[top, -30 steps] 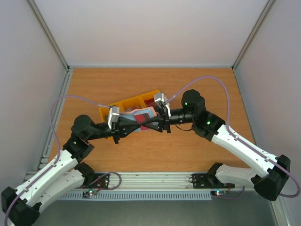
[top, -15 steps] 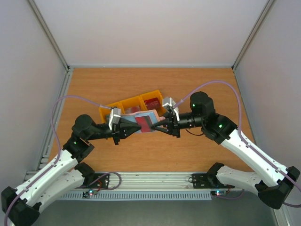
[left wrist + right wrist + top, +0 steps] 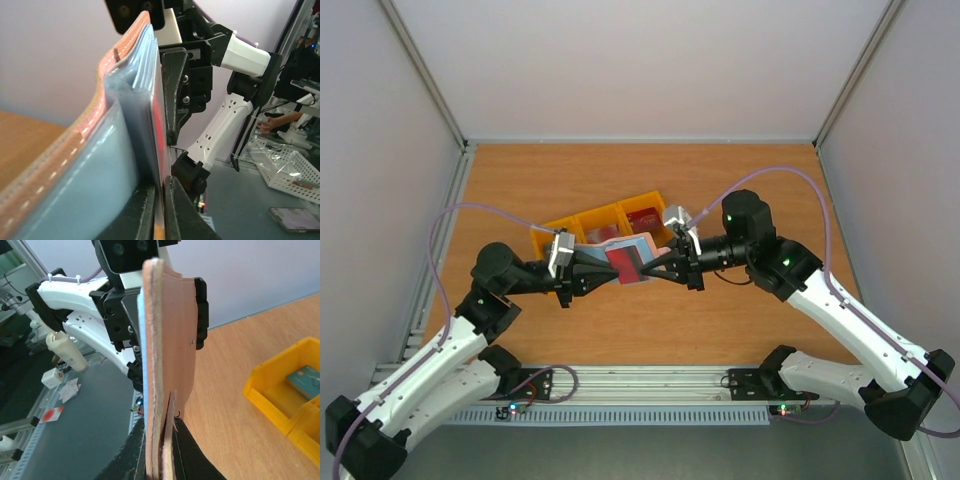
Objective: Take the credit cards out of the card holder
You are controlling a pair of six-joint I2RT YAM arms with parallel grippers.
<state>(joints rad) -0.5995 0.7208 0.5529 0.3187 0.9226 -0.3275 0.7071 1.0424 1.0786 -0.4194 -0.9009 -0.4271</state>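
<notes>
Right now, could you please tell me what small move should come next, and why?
Probably open the right pincer for a new grip, to get the dark red card out: the left pincer seems shut on the card holder, while the right pincer clamps it too.

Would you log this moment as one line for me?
left gripper: shut on card holder | right gripper: same | red card: in holder

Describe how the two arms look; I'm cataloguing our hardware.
Both alike: the left arm and right arm have white lower links, black joints with green lights, a purple cable each, silver wrist blocks and black pointed fingers.
</notes>
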